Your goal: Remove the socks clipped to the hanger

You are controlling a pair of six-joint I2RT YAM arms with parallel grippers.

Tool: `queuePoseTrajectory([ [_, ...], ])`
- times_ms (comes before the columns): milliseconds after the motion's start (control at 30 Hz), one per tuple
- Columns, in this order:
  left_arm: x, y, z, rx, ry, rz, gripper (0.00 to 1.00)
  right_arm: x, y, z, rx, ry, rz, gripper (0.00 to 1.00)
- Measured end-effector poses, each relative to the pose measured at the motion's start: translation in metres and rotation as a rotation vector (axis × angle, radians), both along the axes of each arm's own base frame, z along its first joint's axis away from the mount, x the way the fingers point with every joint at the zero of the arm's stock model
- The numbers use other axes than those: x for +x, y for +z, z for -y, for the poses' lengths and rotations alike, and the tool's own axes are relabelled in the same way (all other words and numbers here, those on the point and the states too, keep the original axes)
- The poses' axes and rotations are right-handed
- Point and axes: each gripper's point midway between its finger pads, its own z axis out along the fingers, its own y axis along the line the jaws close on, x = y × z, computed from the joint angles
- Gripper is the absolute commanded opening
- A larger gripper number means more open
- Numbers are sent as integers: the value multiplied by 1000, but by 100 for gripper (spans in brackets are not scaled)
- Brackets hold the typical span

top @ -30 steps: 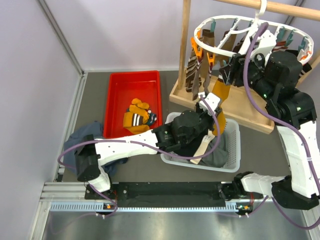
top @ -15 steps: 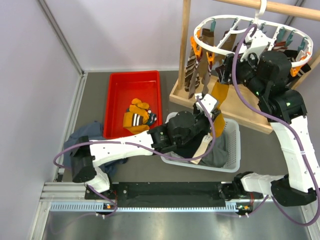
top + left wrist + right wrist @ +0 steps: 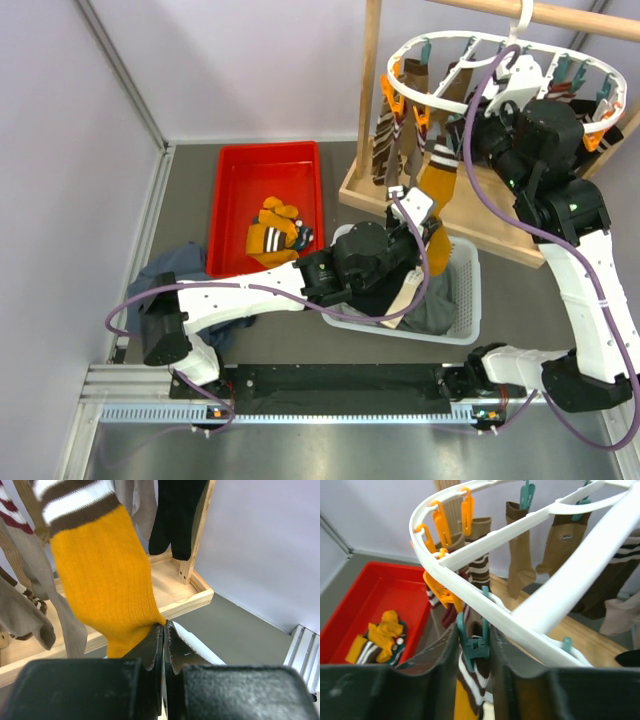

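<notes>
Bright, even light is falling from above, leaving only soft, faint shadows on the floor. The metal rail along the near edge is glaring mildly. In the left wrist view the left fingers are sitting dark and blurred up close, while the sock is showing sharp knit ribs. In the right wrist view the right fingers are blurring too; the clip is reading crisp, and the hanger is washing out slightly white.
</notes>
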Motion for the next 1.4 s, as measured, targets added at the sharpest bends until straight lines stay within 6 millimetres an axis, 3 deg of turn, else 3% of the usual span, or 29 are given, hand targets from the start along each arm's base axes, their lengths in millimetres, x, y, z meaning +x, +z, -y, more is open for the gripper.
queuePoseTrajectory([
  [133, 0, -3, 0, 6, 1, -2, 0, 3, 4, 6, 9, -42, 16, 0],
  [333, 5, -16, -6, 30, 40, -12, 0, 3, 5, 9, 21, -58, 20, 0],
  [467, 14, -32, -24, 57, 120, -32, 0, 2, 5, 10, 22, -62, 18, 1],
  [567, 27, -37, -48, 64, 192, -62, 0, 0, 5, 13, 22, -76, 15, 4],
  [633, 45, -37, -75, 58, 270, -89, 0, -1, 5, 17, 19, -95, 19, 6],
  [833, 104, -33, -188, -10, 579, -184, 0, -6, 5, 31, 8, -152, 23, 10],
  [933, 125, -43, -245, -35, 722, -243, 0, -10, 5, 38, 3, -174, 24, 10],
  [1000, 135, -53, -271, -34, 792, -279, 0, -12, 6, 44, -1, -193, 29, 11],
  [1133, 152, -83, -301, 4, 869, -370, 0, -14, 6, 53, -9, -220, 32, 11],
  [1267, 175, -126, -315, 46, 895, -478, 0, -14, 3, 60, -14, -243, 23, 11],
  [1300, 182, -142, -318, 64, 900, -515, 4, -13, 1, 62, -16, -249, 20, 11],
  [1367, 195, -172, -326, 99, 914, -586, 23, -13, 0, 63, -18, -252, 16, 12],
  [1400, 201, -190, -329, 127, 925, -629, 42, -13, -1, 63, -18, -253, 15, 12],
])
